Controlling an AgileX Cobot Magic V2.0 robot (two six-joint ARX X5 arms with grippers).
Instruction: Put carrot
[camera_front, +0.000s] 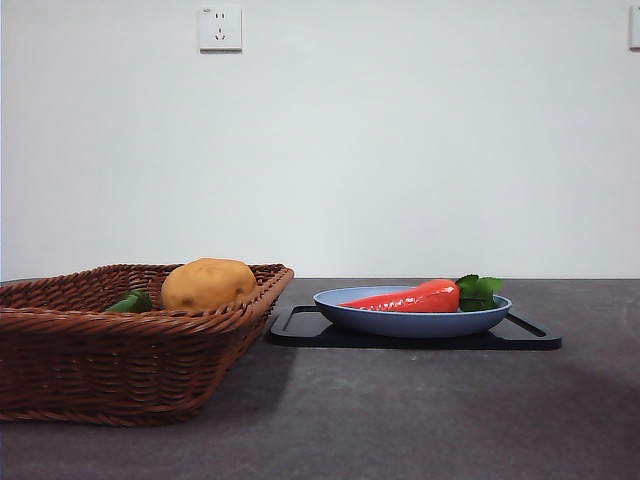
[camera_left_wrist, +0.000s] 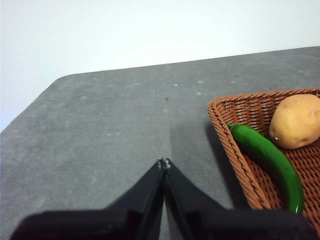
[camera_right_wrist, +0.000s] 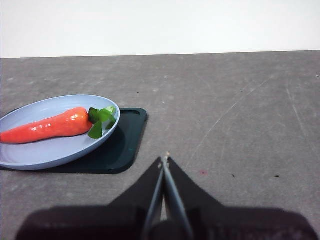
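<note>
- Carrot (camera_front: 412, 298) lies on its side in the blue plate (camera_front: 400, 322), leaves (camera_front: 477, 291) over one rim, and the plate sits on a black tray (camera_front: 530, 338) on the desk (camera_front: 400, 420).
- Beside the tray, just apart from it, stands the wicker basket (camera_front: 100, 370), with the potato (camera_front: 207, 283) and the green pepper (camera_left_wrist: 267, 162) lying inside.
- Right gripper (camera_right_wrist: 165, 161) hangs over bare desk near the tray's corner, jaws pressed together and empty, with the carrot off to one side of it.
- Left gripper (camera_left_wrist: 164, 163) hangs beside the basket's corner, jaws likewise closed on nothing; this one looks like it's waiting.
- Risk one: the carrot is glossy and tapered, so I'd expect a pinch near the thin end to squirt it out along the plate.
- Risk two: the plate is shallow and only resting on the tray; jaws coming down off-centre could catch the rim and tip or slide it.
- Risk three: if the basket is the target, the potato already takes up room there, and a carrot dropped onto it could roll against the wall or out.
</note>
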